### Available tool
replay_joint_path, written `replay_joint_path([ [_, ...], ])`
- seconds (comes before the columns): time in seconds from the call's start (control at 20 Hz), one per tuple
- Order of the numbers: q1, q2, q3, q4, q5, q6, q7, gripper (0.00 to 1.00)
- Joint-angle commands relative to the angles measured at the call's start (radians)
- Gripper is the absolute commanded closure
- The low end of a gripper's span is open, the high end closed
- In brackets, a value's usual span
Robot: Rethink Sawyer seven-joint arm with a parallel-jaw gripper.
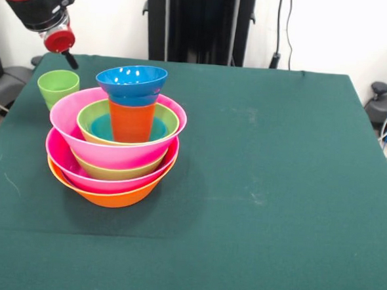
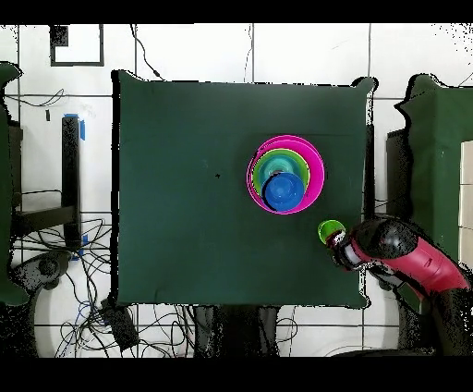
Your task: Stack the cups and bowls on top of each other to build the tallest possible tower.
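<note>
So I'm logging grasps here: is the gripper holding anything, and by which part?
Nothing is held: the gripper hangs above and beside the light green cup, which stands alone on the table.

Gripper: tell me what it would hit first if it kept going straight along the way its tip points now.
Most likely the light green cup. The gripper slants down toward it in the front view and sits right beside the cup from overhead. Depth is unclear, so it might just miss and meet the table.

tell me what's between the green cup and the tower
Nothing: a bare strip of green cloth separates the green cup from the tower, clearest in the overhead view.
</note>
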Motion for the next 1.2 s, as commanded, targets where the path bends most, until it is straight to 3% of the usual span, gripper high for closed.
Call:
replay_joint_path([
  [0.05, -0.013, 0.049, 0.077, -0.069, -0.098, -0.058, -0.148, 0.00],
  [0.8, -0.064, 0.048, 0.120, -0.140, -0.174, -0.007, -0.225, 0.00],
  [1.2, -0.093, 0.093, 0.150, -0.125, -0.179, -0.099, -0.189, 0.00],
])
